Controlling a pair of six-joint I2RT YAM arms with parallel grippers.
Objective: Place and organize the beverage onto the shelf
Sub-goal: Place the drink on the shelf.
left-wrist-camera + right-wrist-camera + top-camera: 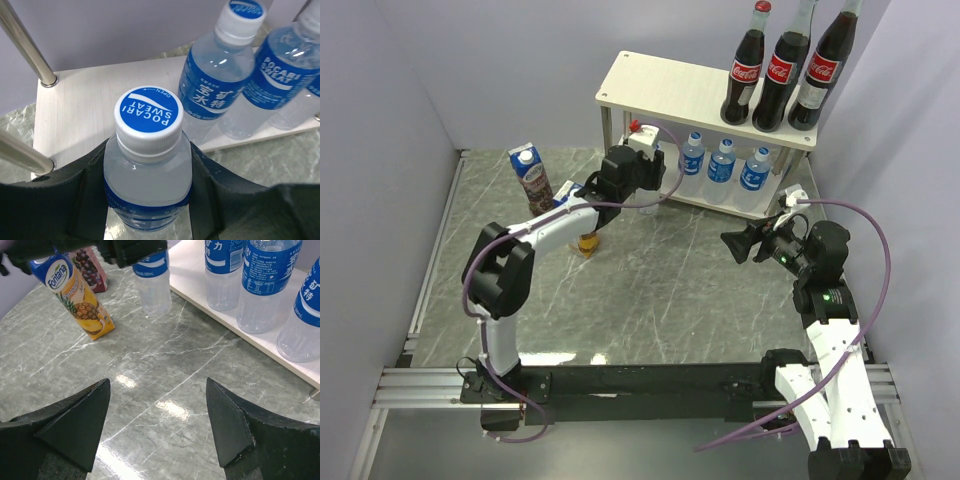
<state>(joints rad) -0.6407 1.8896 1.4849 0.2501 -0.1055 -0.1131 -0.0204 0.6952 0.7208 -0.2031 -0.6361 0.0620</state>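
The left hand (147,180) clamps a water bottle (147,117), with the edge of the shelf (75,140) just ahead. The right hand (156,390) is wide open and empty, with the desk (165,365) in front of it.

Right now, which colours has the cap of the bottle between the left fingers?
White, with a blue printed top. The cap shows best in the left wrist view.

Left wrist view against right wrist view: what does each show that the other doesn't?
Only the left wrist: the printed cap of the held water bottle and the shelf's metal legs. Only the right wrist: the pineapple carton, the grape carton and the open right end effector. Both: the held water bottle in the left end effector, the lower shelf board, and the water bottles standing on it.
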